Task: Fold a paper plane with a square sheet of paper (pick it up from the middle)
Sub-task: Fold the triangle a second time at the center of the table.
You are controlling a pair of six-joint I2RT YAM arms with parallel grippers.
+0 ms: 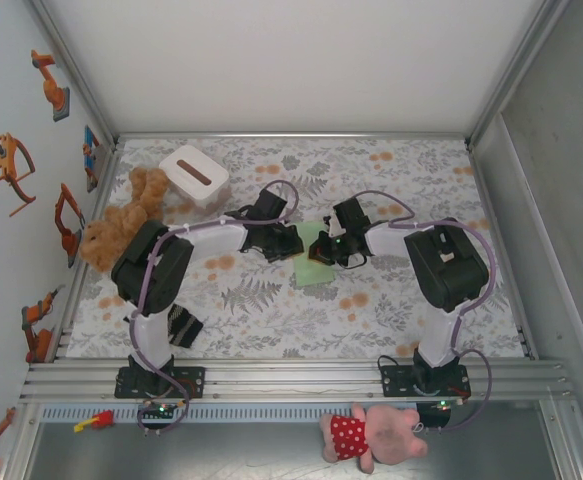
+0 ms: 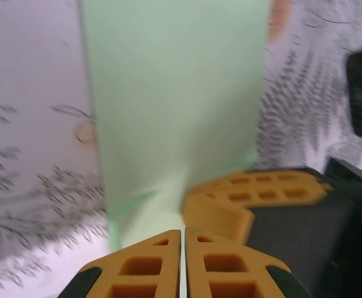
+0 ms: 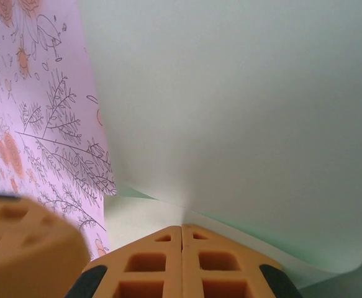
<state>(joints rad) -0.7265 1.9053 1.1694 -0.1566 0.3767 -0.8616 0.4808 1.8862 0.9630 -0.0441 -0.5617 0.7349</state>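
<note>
The square sheet of paper (image 1: 316, 270), pale green, lies partly folded at the middle of the floral table, and both grippers meet over its middle. My left gripper (image 1: 296, 243) comes in from the left. In the left wrist view its orange fingers (image 2: 182, 231) stand pressed together with only a paper-thin line between them, and the sheet (image 2: 174, 93) stretches away from their tips. My right gripper (image 1: 323, 250) is shut; in its wrist view the tips (image 3: 181, 226) pinch the sheet (image 3: 243, 112) where one layer lifts over another. The two grippers' fingers nearly touch.
A white box with a dark slot (image 1: 194, 175) and a brown teddy bear (image 1: 121, 220) stand at the back left. A dark striped cloth (image 1: 183, 325) lies by the left arm's base. A pink plush pig (image 1: 371, 432) lies beyond the front rail. Walls enclose the table.
</note>
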